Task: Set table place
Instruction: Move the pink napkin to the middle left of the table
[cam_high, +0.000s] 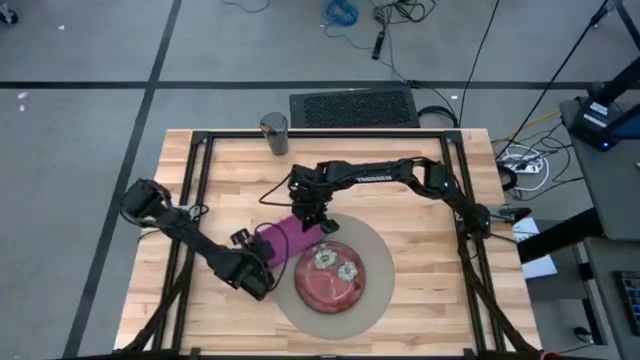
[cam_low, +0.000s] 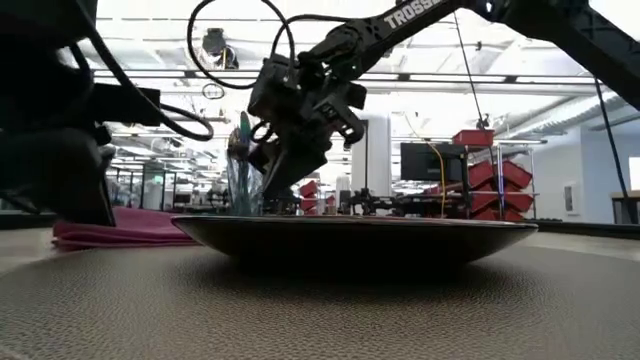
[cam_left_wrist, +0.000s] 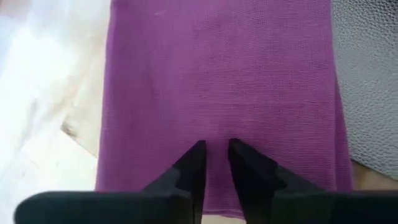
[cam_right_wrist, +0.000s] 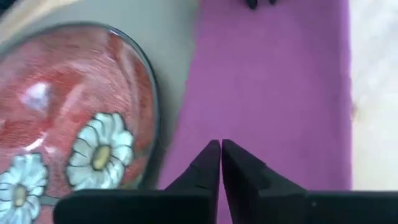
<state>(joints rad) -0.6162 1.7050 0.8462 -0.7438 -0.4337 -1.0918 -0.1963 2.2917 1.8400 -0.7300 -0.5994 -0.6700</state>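
Both tools hang over the purple napkin (cam_high: 290, 236), which lies at the round mat's (cam_high: 380, 255) edge beside the red plate (cam_high: 330, 272). The left tool (cam_left_wrist: 216, 163) is narrow, the right tool (cam_right_wrist: 221, 163) pressed closed and empty. Bare bench (cam_high: 420, 170) lies beyond.

Pale-wood bench (cam_high: 420, 290) framed by black rails

The bench is a large rectangular top of light butcher-block planks, lying flat and level, with a black metal rail frame running around it. Taking the round beige mat (cam_high: 375, 245) as the landmark: the mat sits on the bench's near-centre part, bare planks show on every side of it, the widest bare stretch lies beyond the mat toward the far edge, and the rails run well apart from the mat's left and right sides.
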